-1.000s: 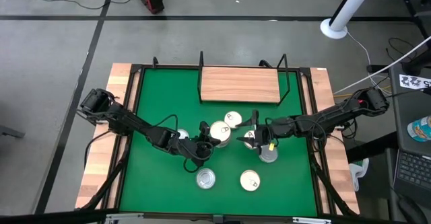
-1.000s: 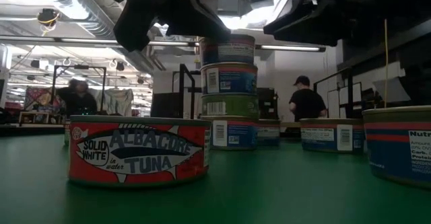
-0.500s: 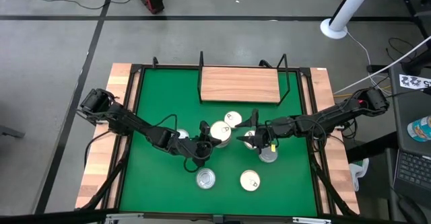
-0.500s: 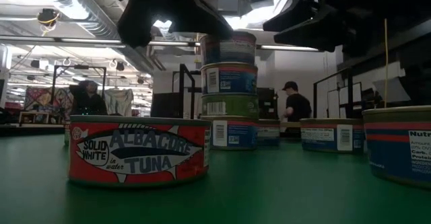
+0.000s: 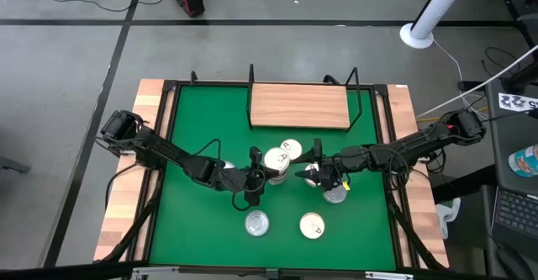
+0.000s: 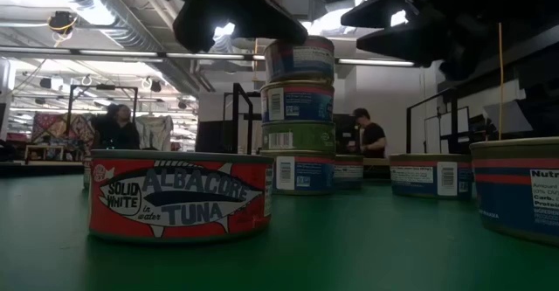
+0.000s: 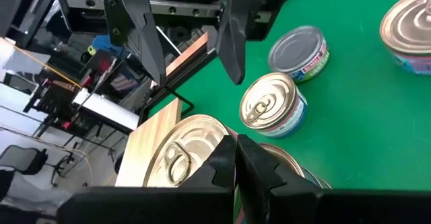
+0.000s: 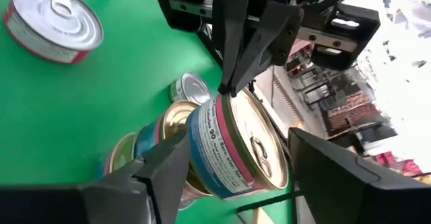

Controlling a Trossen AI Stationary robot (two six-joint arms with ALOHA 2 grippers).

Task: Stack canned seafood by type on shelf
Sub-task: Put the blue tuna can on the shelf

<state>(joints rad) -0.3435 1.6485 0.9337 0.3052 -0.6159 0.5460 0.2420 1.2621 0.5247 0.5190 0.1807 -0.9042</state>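
Four tins of canned seafood stand stacked [image 6: 298, 116] mid-table. The top tin [image 6: 300, 59] sits slightly askew, with a pale gold lid [image 5: 276, 158]. My left gripper [image 5: 255, 176] is shut beside that tin on the stack's left. My right gripper [image 5: 316, 159] stands open on the stack's right, its fingers [image 8: 168, 163] spread just short of the top tin [image 8: 232, 146] without touching it. Loose tins [image 5: 290, 148], [image 5: 256, 223], [image 5: 312, 225], [image 5: 334, 193] rest flat on the green mat. The wooden shelf [image 5: 300, 104] stands at the far edge, with no tins on it. My left gripper's shut fingertips [image 8: 232, 76] push against the upper rim [image 8: 222, 101] of the top tin, on the side away from my right gripper. They come almost level, slanting a little down, from the table's left. The tin rests on the one below, slightly tilted and offset toward the right.
A red albacore tuna tin [image 6: 179, 195] lies nearest the front edge. Another tin [image 5: 225, 169] sits partly under my left arm, and one [image 5: 311, 173] under my right gripper. Wooden planks [image 5: 151, 145] edge the mat. People move in the room behind.
My left gripper has nudged toward the right against the top tin, which has slid a little that way on the stack and tipped slightly. My right gripper has rolled about its own axis while staying in place, still open.
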